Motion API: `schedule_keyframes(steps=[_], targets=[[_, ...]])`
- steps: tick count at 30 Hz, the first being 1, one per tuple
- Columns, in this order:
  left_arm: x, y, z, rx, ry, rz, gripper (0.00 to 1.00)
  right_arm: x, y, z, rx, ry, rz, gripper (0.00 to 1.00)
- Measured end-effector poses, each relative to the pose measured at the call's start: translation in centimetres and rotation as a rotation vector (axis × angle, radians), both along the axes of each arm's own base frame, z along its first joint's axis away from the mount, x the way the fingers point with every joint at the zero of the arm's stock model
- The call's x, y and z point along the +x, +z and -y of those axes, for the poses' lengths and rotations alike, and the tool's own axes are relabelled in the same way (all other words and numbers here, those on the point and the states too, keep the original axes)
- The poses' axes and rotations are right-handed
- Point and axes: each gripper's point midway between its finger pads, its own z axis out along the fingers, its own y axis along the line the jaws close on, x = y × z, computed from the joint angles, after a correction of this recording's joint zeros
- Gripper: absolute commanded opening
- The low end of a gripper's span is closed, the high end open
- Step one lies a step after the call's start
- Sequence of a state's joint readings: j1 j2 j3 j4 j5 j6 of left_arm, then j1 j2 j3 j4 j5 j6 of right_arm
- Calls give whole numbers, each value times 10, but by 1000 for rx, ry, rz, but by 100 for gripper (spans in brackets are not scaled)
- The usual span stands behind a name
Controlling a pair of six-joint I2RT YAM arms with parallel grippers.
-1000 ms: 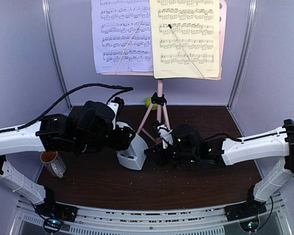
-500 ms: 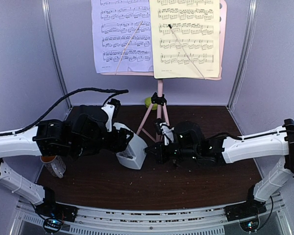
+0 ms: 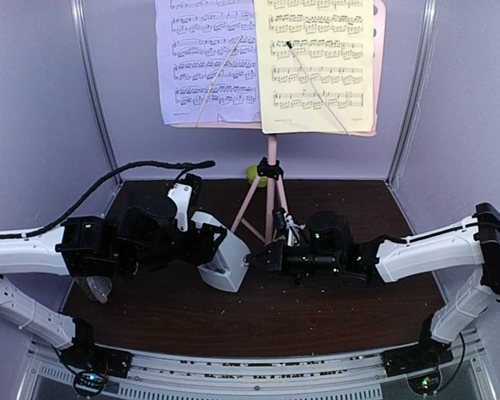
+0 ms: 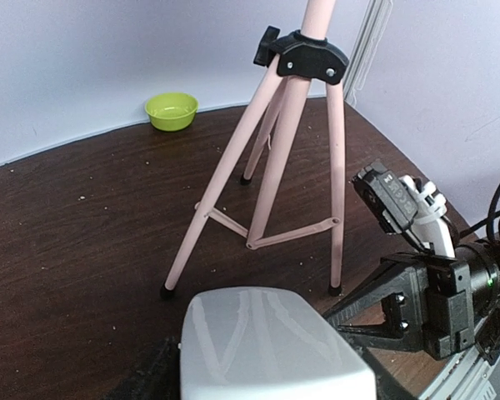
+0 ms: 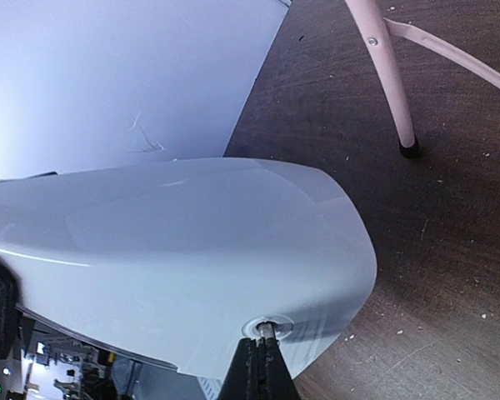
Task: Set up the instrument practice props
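Note:
The pink tripod music stand [image 3: 272, 179] stands at the back centre. It holds a lavender page [image 3: 204, 58] and a pale-yellow page [image 3: 317, 62]. The grey pyramid metronome [image 3: 227, 265] is held tilted above the table in front of the stand's legs. My left gripper [image 3: 207, 246] grips its left side, and its fingers are mostly hidden under the body in the left wrist view [image 4: 267, 342]. My right gripper [image 3: 252, 259] is shut on a small metal peg [image 5: 267, 325] in the metronome's right side [image 5: 175, 250].
A lime-green bowl [image 4: 172, 110] sits at the back wall behind the stand. A white mug [image 3: 92, 287] lies partly hidden under my left arm. The stand's legs [image 4: 250, 179] spread just behind the metronome. Lavender walls close in the left, right and back.
My right gripper has closed onto the peg in the metronome's side. My left arm has sunk lower over the mug. The metronome has stayed nearly in place.

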State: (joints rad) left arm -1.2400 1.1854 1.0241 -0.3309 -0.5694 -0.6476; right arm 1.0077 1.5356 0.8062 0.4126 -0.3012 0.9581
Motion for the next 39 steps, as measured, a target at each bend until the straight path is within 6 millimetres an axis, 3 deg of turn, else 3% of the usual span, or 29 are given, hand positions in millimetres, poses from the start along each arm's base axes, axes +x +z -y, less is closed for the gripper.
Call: schedule_keyframes(steps=[7,14,18,21,24,32,39], targets=[[0,-2,-2,-23,5,11,6,5,0,2,124,-10,-101,0],[1,-2,-3,-15,15,14,5,5,-1,1,85,14,-64,1],[5,-9,6,20,27,3,5,7,-9,4,-24,34,0,20],[9,-18,18,41,36,-16,6,7,-18,15,-111,44,42,44],[11,-32,29,68,42,-38,6,3,-24,24,-180,72,82,56],[17,-65,56,139,20,-95,8,-15,-17,56,-235,92,153,72],[17,-84,72,181,-12,-143,20,-17,-1,72,-251,66,201,81]])
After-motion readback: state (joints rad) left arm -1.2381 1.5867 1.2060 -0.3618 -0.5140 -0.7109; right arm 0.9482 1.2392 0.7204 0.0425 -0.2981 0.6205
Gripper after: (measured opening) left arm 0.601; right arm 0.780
